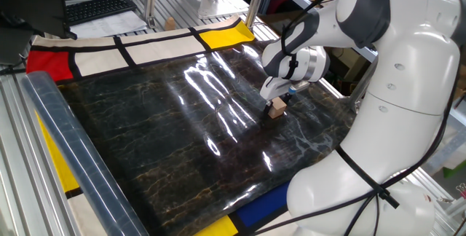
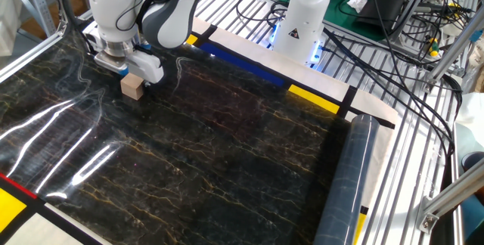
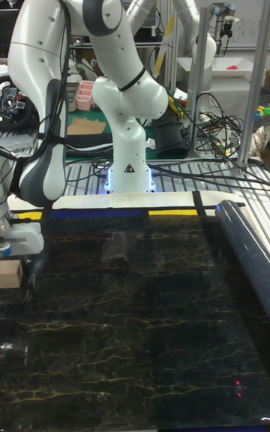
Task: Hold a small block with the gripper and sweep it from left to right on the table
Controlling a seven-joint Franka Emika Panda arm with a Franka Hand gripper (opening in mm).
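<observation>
Block (image 1: pixel 276 108) at open gripper (image 1: pixel 274 102) near table (image 1: pixel 145 127) edge.

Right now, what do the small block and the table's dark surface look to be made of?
The small block looks like bare wood: light tan, matte, plain faces, no shine. The table seems covered by a glossy printed sheet rather than stone, though I cannot be sure: black with brownish marble veins and long white light streaks mirrored on it. The pincer sits around the block.
</observation>
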